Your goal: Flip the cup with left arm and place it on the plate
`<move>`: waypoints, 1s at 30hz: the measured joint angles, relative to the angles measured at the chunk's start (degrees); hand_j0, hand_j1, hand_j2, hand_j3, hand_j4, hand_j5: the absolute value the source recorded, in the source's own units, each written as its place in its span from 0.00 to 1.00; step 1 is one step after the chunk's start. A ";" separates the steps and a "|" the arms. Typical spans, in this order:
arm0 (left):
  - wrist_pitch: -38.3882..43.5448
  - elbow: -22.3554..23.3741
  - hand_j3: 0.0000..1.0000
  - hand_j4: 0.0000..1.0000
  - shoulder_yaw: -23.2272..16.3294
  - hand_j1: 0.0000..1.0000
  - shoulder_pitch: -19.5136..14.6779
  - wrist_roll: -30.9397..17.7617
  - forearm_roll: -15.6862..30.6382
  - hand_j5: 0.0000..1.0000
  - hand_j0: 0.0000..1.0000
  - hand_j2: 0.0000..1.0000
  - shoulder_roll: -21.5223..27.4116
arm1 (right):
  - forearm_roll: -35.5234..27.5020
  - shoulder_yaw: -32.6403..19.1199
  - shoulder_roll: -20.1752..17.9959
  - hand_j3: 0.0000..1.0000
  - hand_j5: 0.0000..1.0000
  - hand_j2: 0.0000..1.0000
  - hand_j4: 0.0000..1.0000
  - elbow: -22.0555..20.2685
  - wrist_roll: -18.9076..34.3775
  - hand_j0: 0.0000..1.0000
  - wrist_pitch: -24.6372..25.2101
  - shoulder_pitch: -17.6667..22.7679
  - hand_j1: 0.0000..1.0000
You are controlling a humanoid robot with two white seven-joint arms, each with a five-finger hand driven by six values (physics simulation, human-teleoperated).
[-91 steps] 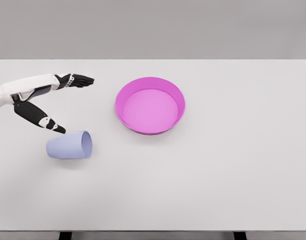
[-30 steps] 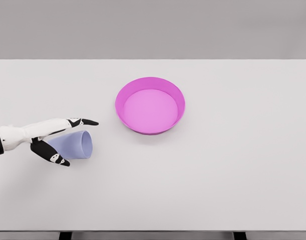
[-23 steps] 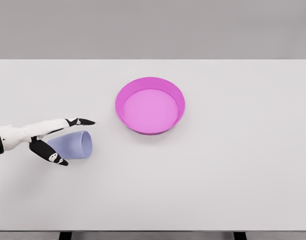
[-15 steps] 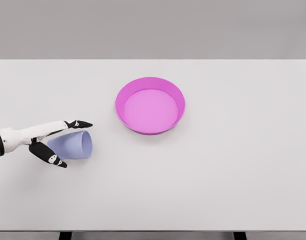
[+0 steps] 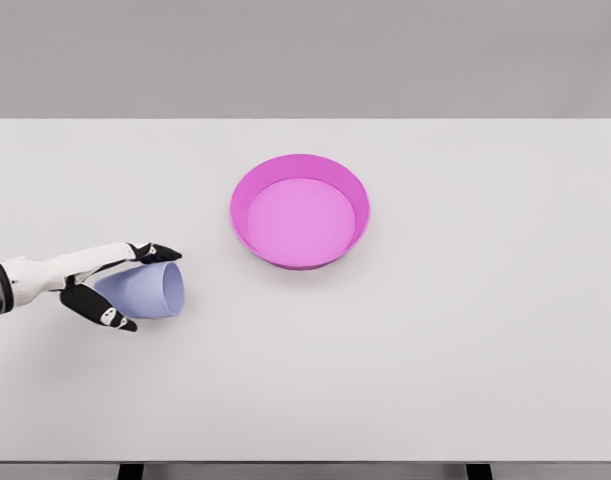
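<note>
a white table point(image 5: 465, 340) carries a magenta plate point(image 5: 300, 210) near its middle. well left of it, a pale lavender cup point(image 5: 145, 290) lies on its side, mouth facing right. the left hand point(image 5: 100, 280) straddles the cup, fingers curling over it, thumb below.

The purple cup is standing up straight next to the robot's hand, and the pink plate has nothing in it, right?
Not quite. In the head view the purple cup is lying on its side, its open end toward the right, not standing up. The left hand is around it, fingers above and thumb below. The pink plate does have nothing in it.
</note>
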 measured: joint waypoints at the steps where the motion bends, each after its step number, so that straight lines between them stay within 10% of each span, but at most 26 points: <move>1: 0.06 -0.01 0.83 0.83 -0.07 0.83 0.00 0.00 -0.02 0.83 0.83 0.83 -0.13 | 0.00 0.00 0.00 1.00 1.00 1.00 1.00 0.00 0.00 1.00 0.00 0.09 1.00; 12: 0.00 -0.20 0.65 0.65 0.03 0.65 0.26 0.01 1.97 0.65 0.65 0.65 -0.46 | 0.00 0.00 0.00 1.00 1.00 1.00 1.00 0.00 0.00 1.00 0.00 0.09 1.00; 30: -7.96 -0.17 0.58 0.58 4.42 0.58 -3.34 1.79 19.54 0.58 0.58 0.58 -4.62 | 0.00 0.00 0.00 1.00 1.00 1.00 1.00 0.00 0.00 1.00 0.00 0.09 1.00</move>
